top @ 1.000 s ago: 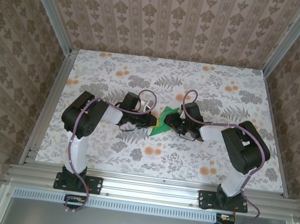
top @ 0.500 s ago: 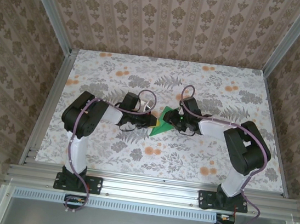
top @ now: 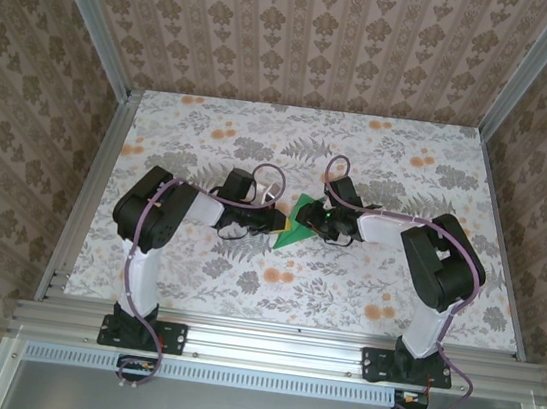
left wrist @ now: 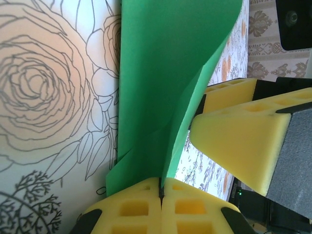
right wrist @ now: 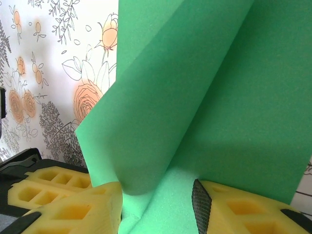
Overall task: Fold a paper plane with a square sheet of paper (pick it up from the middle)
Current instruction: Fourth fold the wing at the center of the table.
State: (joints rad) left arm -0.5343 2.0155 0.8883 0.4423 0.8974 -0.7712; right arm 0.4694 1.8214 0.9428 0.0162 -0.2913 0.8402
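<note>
The square sheet of paper is bright green, partly folded, and stands up off the floral table at mid-table. My left gripper holds its left end. In the left wrist view the yellow fingertips are pressed together on the sheet's lower edge, and the sheet curls up and to the right. My right gripper is at the sheet's right side. In the right wrist view its gripper is open, with the fingers standing apart on either side of a loose fold of the sheet.
The two grippers are almost touching: the right gripper's yellow fingers loom close in the left wrist view. The floral tabletop is fenced by aluminium rails and patterned walls. Both arm bases stand at the near edge.
My right gripper has slid left and a little farther back along the sheet, its jaws a touch wider. The left gripper and the sheet's held end have stayed put.
</note>
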